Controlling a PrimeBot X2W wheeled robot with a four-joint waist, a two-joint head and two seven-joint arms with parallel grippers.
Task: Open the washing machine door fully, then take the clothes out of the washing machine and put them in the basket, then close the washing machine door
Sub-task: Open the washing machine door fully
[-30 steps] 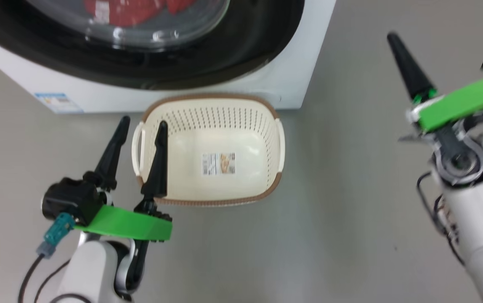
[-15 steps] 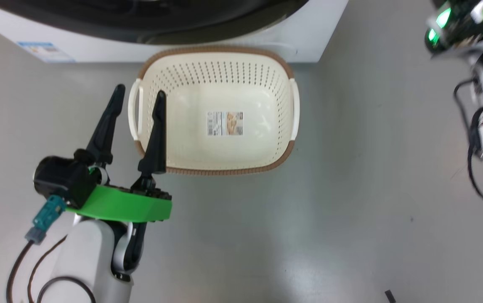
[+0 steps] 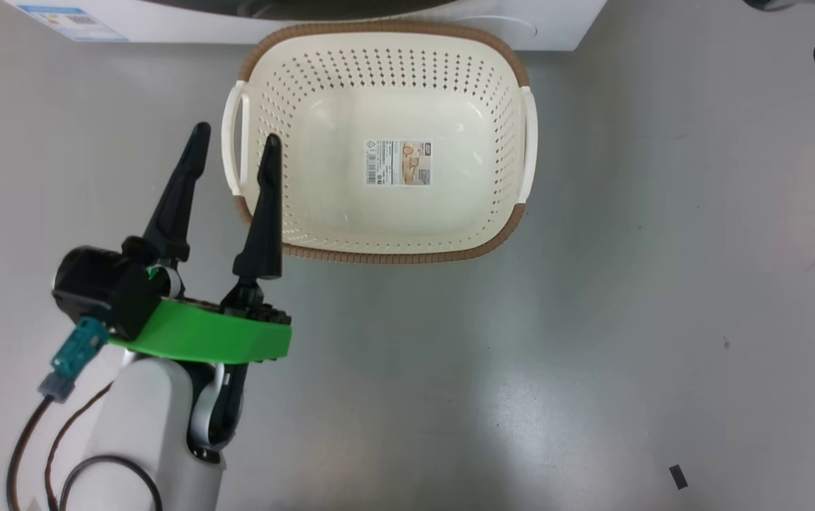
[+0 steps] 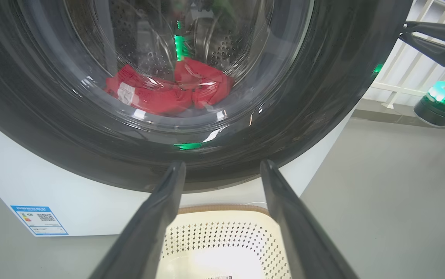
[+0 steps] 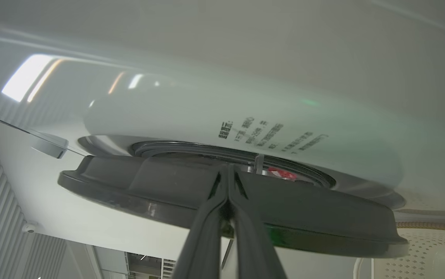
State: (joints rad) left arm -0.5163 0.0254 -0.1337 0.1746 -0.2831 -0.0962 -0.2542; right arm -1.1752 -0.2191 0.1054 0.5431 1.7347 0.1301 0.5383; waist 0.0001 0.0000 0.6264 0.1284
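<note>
The door [image 5: 323,217] looks rigid and slick, best hooked behind its rim, where the right gripper [image 5: 228,170] points with fingers pressed together; the left gripper [image 3: 237,133] is spread.

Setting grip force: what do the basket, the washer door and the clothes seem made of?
Basket: cream plastic by the look, glossy, moulded holes, brown woven-look rim. Door: shiny black rim, probably plastic, around a clear window, likely glass judging by reflections. Clothes: soft red fabric, rumpled into folds.

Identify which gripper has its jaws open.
The left gripper: its jaws stand wide apart by the basket, whereas the right gripper has them pressed together at the door.
</note>
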